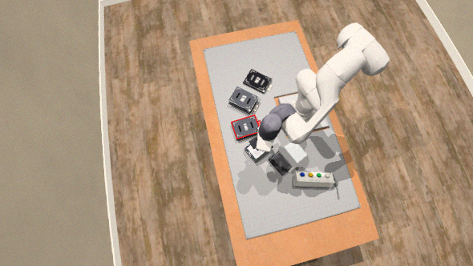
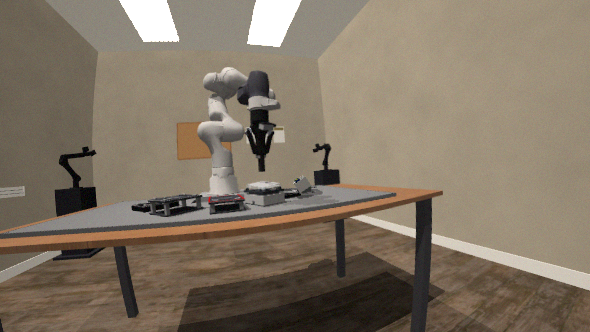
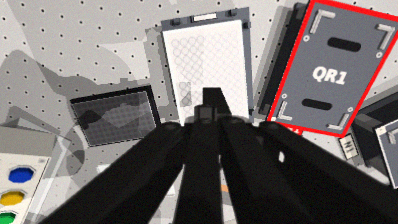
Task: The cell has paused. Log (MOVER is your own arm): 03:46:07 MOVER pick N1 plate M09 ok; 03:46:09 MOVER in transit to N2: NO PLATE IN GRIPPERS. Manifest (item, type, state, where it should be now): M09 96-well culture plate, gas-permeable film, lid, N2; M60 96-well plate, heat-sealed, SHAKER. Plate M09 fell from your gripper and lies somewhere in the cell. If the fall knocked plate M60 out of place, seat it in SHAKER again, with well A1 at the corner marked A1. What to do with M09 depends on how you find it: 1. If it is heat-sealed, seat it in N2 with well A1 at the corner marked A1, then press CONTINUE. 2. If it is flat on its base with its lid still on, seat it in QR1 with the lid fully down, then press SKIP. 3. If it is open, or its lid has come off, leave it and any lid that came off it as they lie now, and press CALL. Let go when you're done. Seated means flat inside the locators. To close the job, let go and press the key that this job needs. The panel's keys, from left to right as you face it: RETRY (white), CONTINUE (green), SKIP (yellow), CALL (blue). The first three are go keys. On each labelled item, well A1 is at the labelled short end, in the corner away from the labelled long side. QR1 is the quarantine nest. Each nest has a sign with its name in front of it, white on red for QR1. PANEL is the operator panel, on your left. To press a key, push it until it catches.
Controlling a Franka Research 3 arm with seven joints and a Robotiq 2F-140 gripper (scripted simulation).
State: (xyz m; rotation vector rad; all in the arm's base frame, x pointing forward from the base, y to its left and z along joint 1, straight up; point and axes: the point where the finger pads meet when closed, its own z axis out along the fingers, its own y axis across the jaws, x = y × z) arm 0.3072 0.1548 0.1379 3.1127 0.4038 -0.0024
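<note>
The claw (image 3: 210, 107) hangs pinched narrow, holding nothing, above the white plate (image 3: 207, 60) on its stand. The dark plate (image 3: 114, 116) lies flat beside it on the mat, near the red-edged nest (image 3: 334, 70).

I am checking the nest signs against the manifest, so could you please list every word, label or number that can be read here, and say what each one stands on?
"QR1": white letters on the grey, red-bordered nest, wrist view.
Small label below that nest's lower edge: too blurred to read.
White tab on the white plate's far holder edge: no readable text.
Panel keys: coloured only, no lettering visible.
Wall notices: too small to read.
Other nests: markings illegible.
</note>
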